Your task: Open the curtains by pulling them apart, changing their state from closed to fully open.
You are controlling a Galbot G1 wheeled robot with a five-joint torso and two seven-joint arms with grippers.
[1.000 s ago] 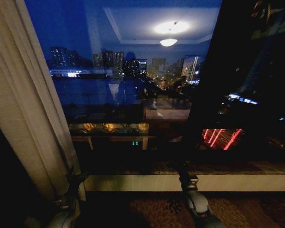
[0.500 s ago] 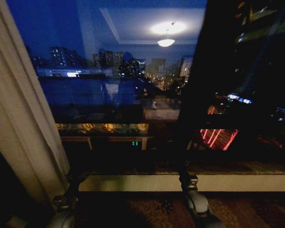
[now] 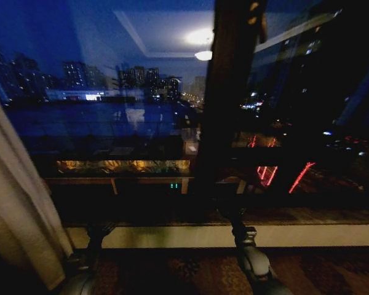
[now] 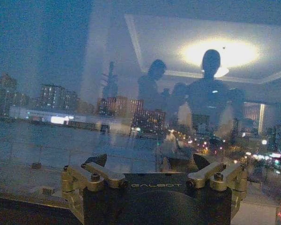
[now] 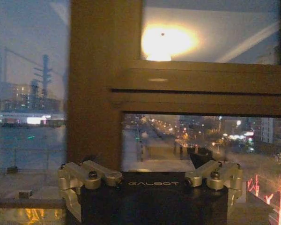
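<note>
One curtain [image 3: 18, 215] panel is what's left in head view, bunched in pleats at the far left edge, bottom hanging just beside the left arm [image 3: 80, 279]. Vs 1 s ago it takes up much less of the pic, but the mullion [image 3: 227, 92], the skyline and the lamp reflection [image 3: 200, 38] have all slid left too. So that's the camera swinging right w/ the robot, not the fabric being pulled. Can't say the panel itself moved at all.

Left jaws: open, nothing between them; the left wrist view has them facing bare glass w/ city lights and room reflections, no fabric near. Right jaws: also open and empty, pointed at the mullion and a cross bar [image 5: 201, 89] of the frame. In head view both arms sit low in front of the sill [image 3: 172, 236], right arm [image 3: 255, 264] near centre, same spots in the pic as before, since they travel w/ the camera.

Meaning for the task, as a judgement: the glass ahead is uncovered from the left panel across to the right edge, so the left side looks drawn back. Nothing is gripped, so no pull is under way. Whether a right-hand panel remains closed off-frame can't be told; the turn to the right would fit checking or reaching that side.
</note>
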